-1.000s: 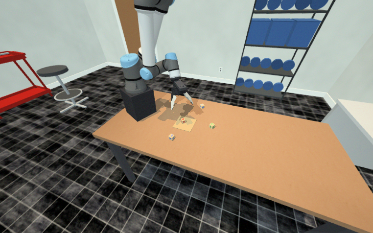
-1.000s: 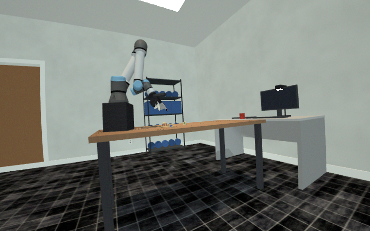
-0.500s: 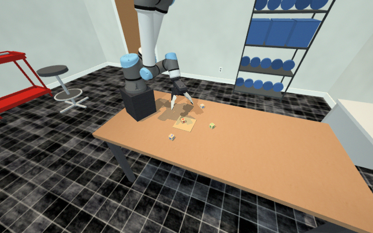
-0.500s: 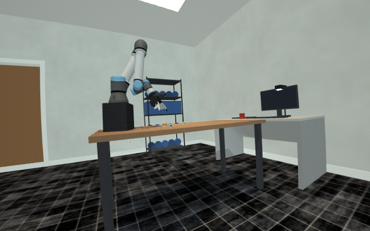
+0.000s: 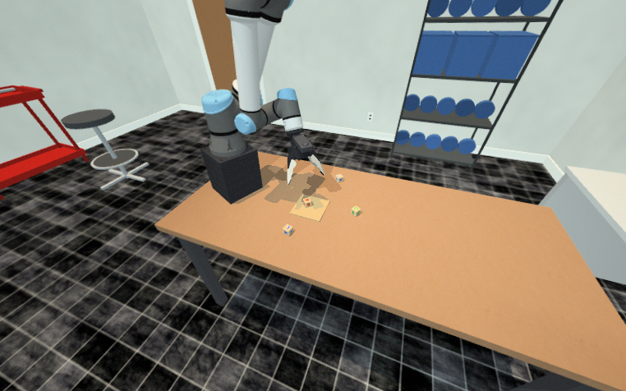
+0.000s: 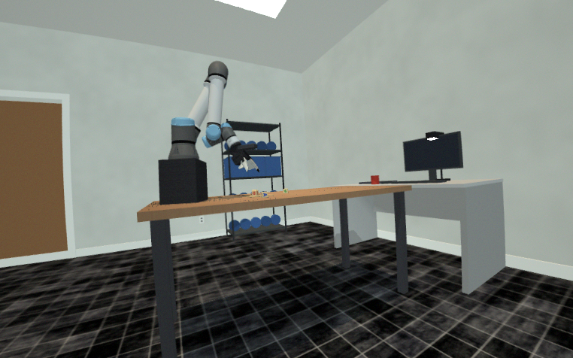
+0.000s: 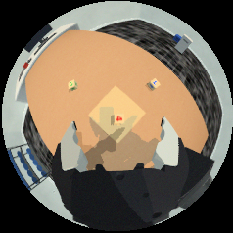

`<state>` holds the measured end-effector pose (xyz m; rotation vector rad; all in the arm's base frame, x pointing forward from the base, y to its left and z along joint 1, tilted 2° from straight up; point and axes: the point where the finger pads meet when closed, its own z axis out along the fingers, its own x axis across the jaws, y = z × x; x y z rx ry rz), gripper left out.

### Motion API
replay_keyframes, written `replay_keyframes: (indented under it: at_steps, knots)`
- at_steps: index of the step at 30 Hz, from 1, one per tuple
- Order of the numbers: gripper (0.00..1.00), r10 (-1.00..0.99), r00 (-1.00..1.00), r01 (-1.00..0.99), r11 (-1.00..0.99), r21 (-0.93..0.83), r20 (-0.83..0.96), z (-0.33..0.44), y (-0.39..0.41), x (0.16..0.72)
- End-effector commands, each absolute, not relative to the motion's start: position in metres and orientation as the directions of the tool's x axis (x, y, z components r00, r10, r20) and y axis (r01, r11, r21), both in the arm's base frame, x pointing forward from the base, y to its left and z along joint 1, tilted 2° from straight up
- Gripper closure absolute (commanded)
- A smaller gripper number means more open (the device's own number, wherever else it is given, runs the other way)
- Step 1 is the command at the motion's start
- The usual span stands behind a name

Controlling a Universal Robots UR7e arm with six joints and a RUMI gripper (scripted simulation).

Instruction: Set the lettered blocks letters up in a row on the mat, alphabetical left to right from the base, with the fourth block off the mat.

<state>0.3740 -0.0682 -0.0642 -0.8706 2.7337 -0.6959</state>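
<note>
My gripper (image 5: 306, 178) (image 6: 251, 170) (image 7: 118, 119) is open and empty, high above the table near the base side of the mat. The pale yellow mat (image 5: 319, 214) (image 7: 116, 93) lies on the table. A block with red marks (image 5: 307, 202) (image 6: 254, 192) (image 7: 118, 118) sits on the mat, toward its base side. A block with green marks (image 5: 356, 210) (image 6: 285, 190) (image 7: 72, 85) stands off the mat. A block with blue marks (image 5: 287, 230) (image 6: 265, 194) (image 7: 154, 84) stands off the mat on the other side. Another block with blue marks (image 5: 338, 177) stands near the table's back edge. The letters are too small to read surely.
The robot's black pedestal (image 5: 235, 175) (image 6: 181, 181) stands at the table's end. The arm casts shadows over part of the mat and table. A desk with a monitor (image 6: 433, 151) and a red cup (image 6: 374, 179) stands beyond the table's far end.
</note>
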Motion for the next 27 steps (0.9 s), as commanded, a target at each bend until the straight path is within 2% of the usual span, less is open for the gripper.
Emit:
replay_keyframes:
  at_steps: [1, 17, 27]
  knots:
    - [0.00, -0.586, -0.810, -0.498, 0.718, -0.487, -0.036, -0.065, -0.068, 0.373]
    - [0.00, -0.585, -0.811, -0.499, 0.720, -0.483, -0.034, -0.066, -0.071, 0.372]
    - [0.00, -0.582, -0.812, -0.503, 0.727, -0.467, -0.033, -0.072, -0.109, 0.369]
